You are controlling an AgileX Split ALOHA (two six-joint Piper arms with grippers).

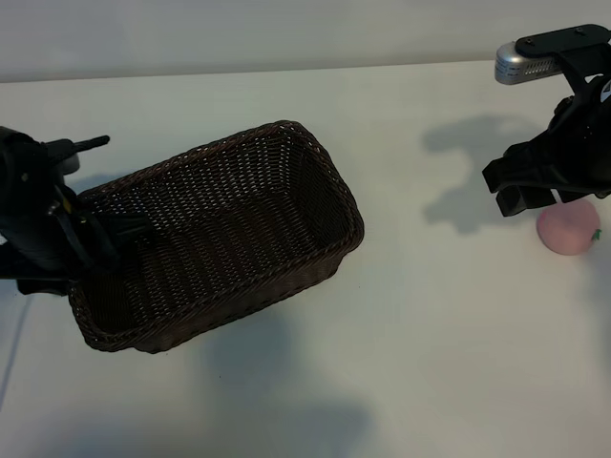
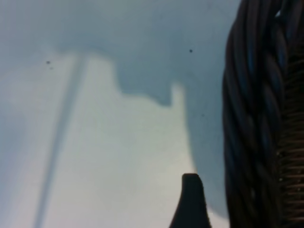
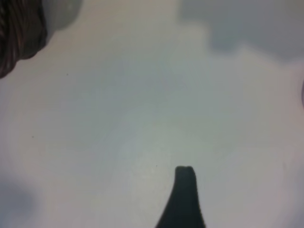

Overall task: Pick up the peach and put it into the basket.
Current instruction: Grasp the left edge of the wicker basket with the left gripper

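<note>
Exterior view puts the peach (image 1: 569, 230) at the right edge of the frame, resting on the white table (image 1: 430, 334), with its green leaf mark facing right. The right gripper (image 1: 535, 196) hangs just above and to the left of it, partly covering the fruit's top; its jaws are closed together and hold nothing. The wicker basket (image 1: 315, 153) sits left of centre, well apart from the peach, and looks empty. The left gripper (image 1: 105, 239) is at the basket's left end, by or perhaps over the rim, also closed with no clear grip on anything; the view there is too dark to say whether it touches the weave. By my judgement the step in hand is the left gripper taking hold of the basket's rim. The next move calls for centring the right gripper over the fruit, opening its jaws, lowering, then closing round it.
</note>
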